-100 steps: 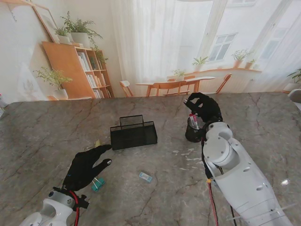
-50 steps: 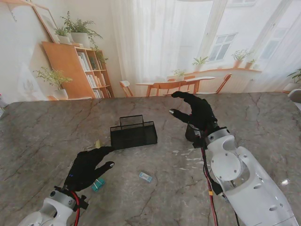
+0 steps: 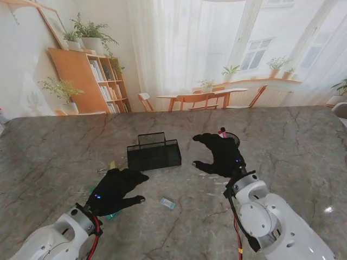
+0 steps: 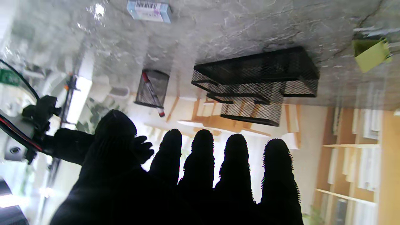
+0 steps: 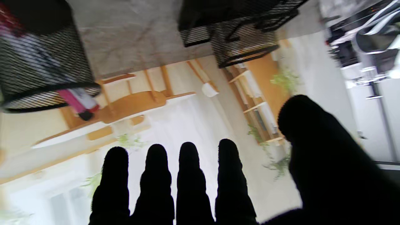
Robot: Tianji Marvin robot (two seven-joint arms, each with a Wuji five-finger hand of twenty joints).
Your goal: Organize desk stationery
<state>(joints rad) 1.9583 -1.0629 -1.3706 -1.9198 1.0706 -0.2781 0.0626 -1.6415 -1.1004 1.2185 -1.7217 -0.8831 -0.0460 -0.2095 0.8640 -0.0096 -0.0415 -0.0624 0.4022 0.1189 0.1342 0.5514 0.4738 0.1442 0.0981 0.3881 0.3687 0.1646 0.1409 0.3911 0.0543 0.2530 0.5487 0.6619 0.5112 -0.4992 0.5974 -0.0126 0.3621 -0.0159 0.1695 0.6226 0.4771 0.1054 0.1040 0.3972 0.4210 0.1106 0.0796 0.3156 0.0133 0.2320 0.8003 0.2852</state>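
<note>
Marble table (image 3: 54, 146), stationery scattered, both hands empty.
Small eraser (image 3: 167, 203) lies nearer me than the mesh organizer (image 3: 154, 154), just right of the left hand (image 3: 116, 189), fingers spread; right hand (image 3: 219, 154) hovers open by the pen cup (image 4: 151, 89).

Taking the black mesh organizer (image 3: 154, 151) as the mark: bare marble lies just to its right, up to the right hand (image 3: 219, 154), which hangs there with fingers spread and covers most of the mesh pen cup (image 3: 230, 136). Nearer to me, the left hand (image 3: 116, 190) and a small eraser (image 3: 167, 203) break the open stretch.
</note>
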